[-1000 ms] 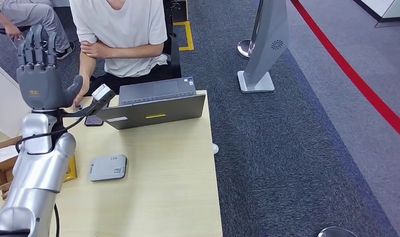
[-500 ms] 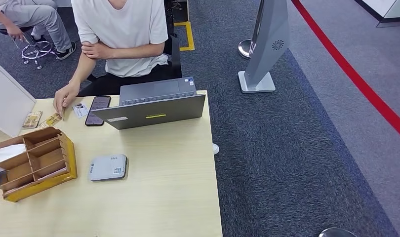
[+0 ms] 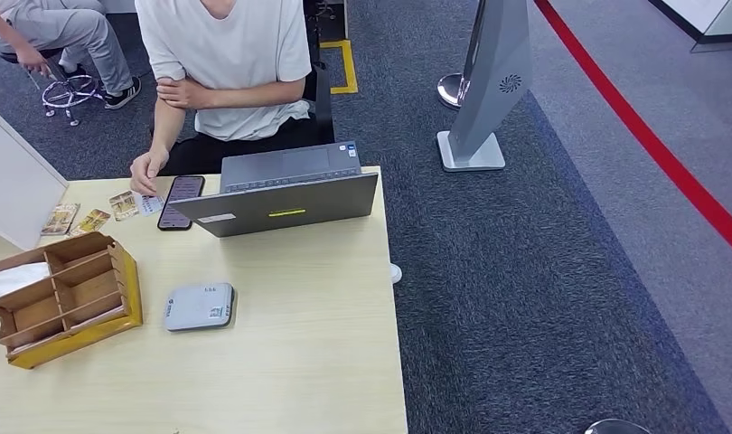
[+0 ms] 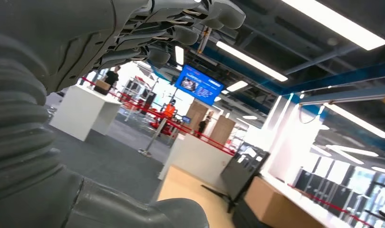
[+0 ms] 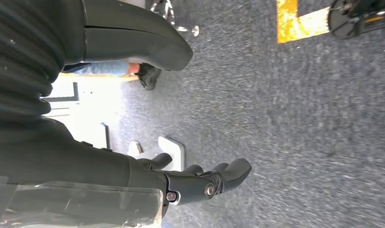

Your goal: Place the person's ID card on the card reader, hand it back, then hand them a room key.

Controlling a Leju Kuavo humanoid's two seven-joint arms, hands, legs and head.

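ID card (image 3: 148,204), small, white, flat under person's hand (image 3: 148,169), both robot hands (image 4: 133,33) (image 5: 148,109) empty, fingers apart

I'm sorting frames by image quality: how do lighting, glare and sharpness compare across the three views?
Head view: even, soft light, sharp on the card reader and laptop. Left wrist view: bright ceiling strips glare, left hand close and dark. Right wrist view: the carpet looks smeared, a blown-out white patch behind the right hand.
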